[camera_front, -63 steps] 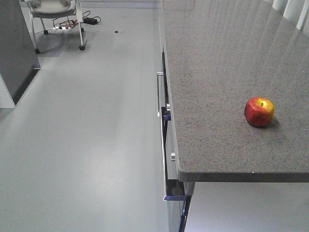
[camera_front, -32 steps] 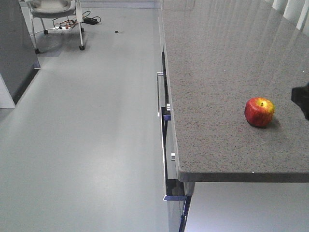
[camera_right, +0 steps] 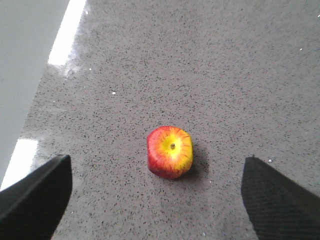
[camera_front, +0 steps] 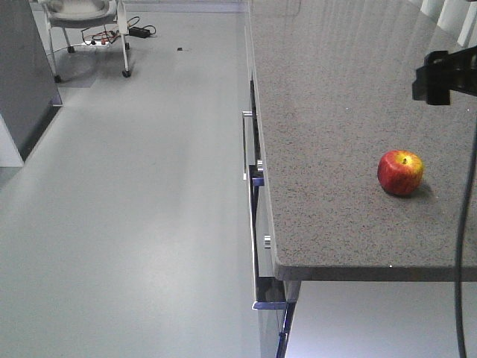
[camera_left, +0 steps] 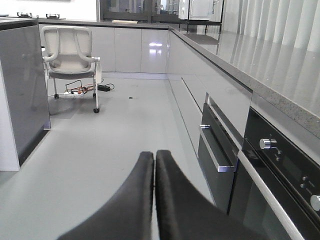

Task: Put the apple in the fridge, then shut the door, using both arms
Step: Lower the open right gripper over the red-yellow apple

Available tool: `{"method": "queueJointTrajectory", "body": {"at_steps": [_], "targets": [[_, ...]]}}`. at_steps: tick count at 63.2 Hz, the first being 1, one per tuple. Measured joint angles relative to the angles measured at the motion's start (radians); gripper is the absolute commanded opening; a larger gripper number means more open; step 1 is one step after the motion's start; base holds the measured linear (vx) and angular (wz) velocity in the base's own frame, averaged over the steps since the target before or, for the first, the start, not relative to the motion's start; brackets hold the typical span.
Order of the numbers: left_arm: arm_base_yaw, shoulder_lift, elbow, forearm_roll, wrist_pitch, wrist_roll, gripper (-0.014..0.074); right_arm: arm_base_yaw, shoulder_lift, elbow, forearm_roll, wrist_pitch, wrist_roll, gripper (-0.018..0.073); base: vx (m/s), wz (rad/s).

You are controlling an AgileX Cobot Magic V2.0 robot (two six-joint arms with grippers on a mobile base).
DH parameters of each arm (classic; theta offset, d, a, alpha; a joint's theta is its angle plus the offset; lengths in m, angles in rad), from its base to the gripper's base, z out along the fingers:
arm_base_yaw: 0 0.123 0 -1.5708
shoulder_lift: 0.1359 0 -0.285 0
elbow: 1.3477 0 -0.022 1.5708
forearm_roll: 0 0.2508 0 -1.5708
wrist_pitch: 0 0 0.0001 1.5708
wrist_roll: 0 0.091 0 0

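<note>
The pickup is the step in hand: the right gripper [camera_right: 156, 162] is still moving toward the apple [camera_right: 170, 151] from up and off to one side, jaws spread wide and empty, and the apple sits stem up on the speckled counter [camera_front: 335, 112], untouched. The next move, I judge, calls for a move over the apple and a straight descent until the fingers [camera_right: 35, 200] flank the apple's widest part, then a gentle close, since glossy round skin may slip. Well apart from the apple the left gripper [camera_left: 154, 156] is pressed shut on nothing over the floor [camera_left: 100, 150], and the fridge shows in no view.
</note>
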Motion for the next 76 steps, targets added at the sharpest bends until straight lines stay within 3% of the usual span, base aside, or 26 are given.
{"method": "queueJointTrajectory", "body": {"at_steps": [12,30,76], "targets": [[0.000,0.000,0.000,0.000,0.000,0.000,-0.0006,-0.001,0.154,-0.099,0.000,0.045,0.011,0.0636,0.00,0.00],[0.000,0.000,0.000,0.000,0.000,0.000,-0.0006,-0.045,0.295,-0.109,0.001,0.052,0.030,0.0627,0.00,0.00],[0.000,0.000,0.000,0.000,0.000,0.000,-0.0006,-0.046,0.452,-0.114,-0.003,-0.034,0.030,0.0606,0.00,0.00]]}}
